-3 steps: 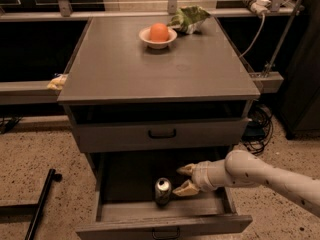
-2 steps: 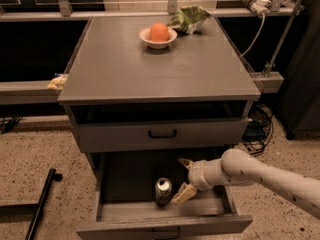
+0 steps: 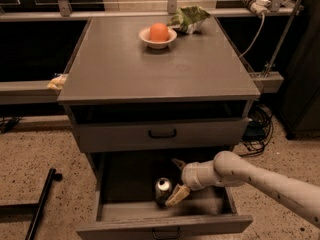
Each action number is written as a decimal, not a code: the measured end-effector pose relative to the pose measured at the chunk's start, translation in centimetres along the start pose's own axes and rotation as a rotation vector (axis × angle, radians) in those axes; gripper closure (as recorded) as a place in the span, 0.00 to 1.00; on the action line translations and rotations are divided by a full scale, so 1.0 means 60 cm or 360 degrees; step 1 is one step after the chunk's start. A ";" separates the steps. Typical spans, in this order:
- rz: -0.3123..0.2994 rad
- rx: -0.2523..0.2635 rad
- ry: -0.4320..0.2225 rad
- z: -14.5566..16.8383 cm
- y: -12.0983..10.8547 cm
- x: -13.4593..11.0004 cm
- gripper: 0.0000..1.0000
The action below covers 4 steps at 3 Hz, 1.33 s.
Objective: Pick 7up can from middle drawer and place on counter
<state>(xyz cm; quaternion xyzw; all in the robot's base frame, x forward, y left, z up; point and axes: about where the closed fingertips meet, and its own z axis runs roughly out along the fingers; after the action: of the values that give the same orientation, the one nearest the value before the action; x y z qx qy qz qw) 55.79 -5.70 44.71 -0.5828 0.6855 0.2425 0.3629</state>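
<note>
The middle drawer is pulled out at the bottom of the grey cabinet. The 7up can stands upright inside it, silver lid up, dark body. My gripper reaches into the drawer from the right on a pale arm. Its fingers are open: one pale fingertip is just right of the can and the other is behind it. The jaws are not closed on the can. The counter is the flat grey top of the cabinet.
A white bowl holding an orange sits at the counter's back, with a crumpled green bag beside it. A closed drawer front lies above the open one. A black bar lies on the floor at left. Cables hang at right.
My gripper has moved left and a little deeper into the drawer, closer to the can. The can has not moved.
</note>
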 end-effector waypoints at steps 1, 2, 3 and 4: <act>-0.0009 -0.0048 -0.0045 0.034 0.004 0.008 0.09; 0.0015 -0.0110 -0.0082 0.060 0.017 0.015 0.28; 0.0042 -0.0151 -0.0108 0.064 0.031 0.013 0.51; 0.0051 -0.0133 -0.0119 0.034 0.042 0.011 0.74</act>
<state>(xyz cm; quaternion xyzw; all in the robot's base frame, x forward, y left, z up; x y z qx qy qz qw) 53.71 -4.07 42.69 -0.5769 0.6699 0.2983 0.3597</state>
